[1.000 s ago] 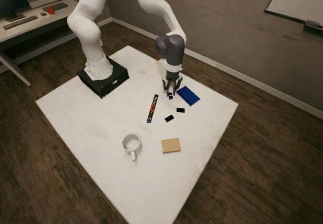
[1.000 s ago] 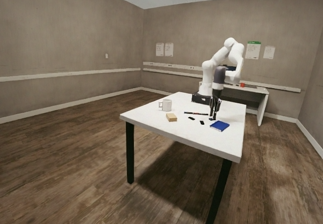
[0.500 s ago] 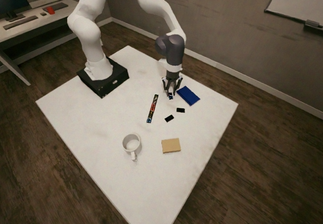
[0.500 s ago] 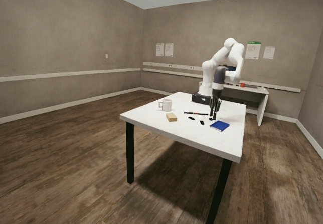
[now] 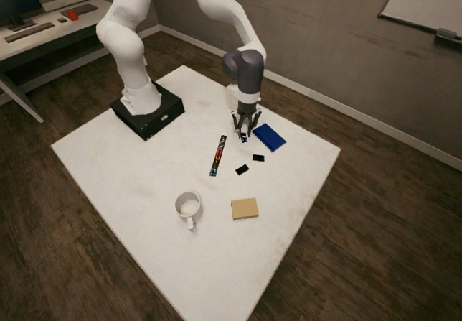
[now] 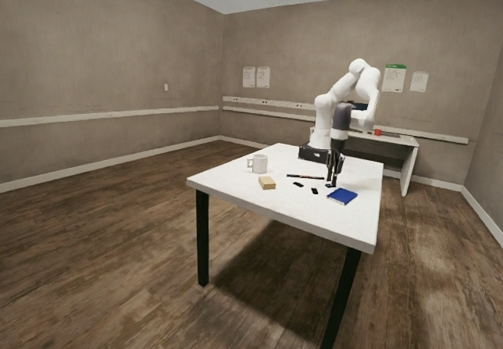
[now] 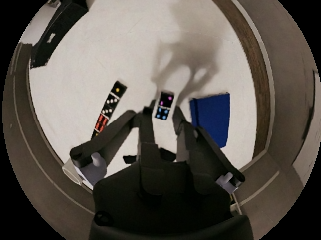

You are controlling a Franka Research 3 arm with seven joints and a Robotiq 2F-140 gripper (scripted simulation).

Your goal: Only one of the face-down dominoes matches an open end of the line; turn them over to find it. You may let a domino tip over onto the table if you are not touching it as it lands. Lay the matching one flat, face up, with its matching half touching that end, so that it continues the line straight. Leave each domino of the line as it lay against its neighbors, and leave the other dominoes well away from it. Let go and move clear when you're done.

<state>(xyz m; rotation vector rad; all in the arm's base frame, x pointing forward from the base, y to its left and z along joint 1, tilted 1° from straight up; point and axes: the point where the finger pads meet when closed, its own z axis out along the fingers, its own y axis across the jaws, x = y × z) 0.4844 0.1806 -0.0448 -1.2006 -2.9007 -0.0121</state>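
A domino [image 5: 243,139] [image 7: 162,114] lies face up near the blue book, with a pink two-pip half and a blue half of seemingly four pips. My gripper [image 5: 244,136] [image 6: 331,184] [image 7: 163,109] is partly open, low over it, with a fingertip on either side and light gaps showing in the wrist view. The line of dominoes [image 5: 218,154] [image 6: 305,176] [image 7: 110,103] lies to the left in the wrist view. Its far end shows one yellow pip; its near end has blue pips. Two dominoes lie face down: one [image 5: 258,158] [image 6: 314,190] nearer the book, another [image 5: 242,169] [image 6: 297,184] nearer the line.
The blue book [image 5: 269,137] [image 6: 342,196] [image 7: 211,119] lies close beside the gripper. A tan block [image 5: 244,208] [image 6: 266,183] and a white mug [image 5: 188,206] [image 6: 259,163] stand farther toward the front in the top view.
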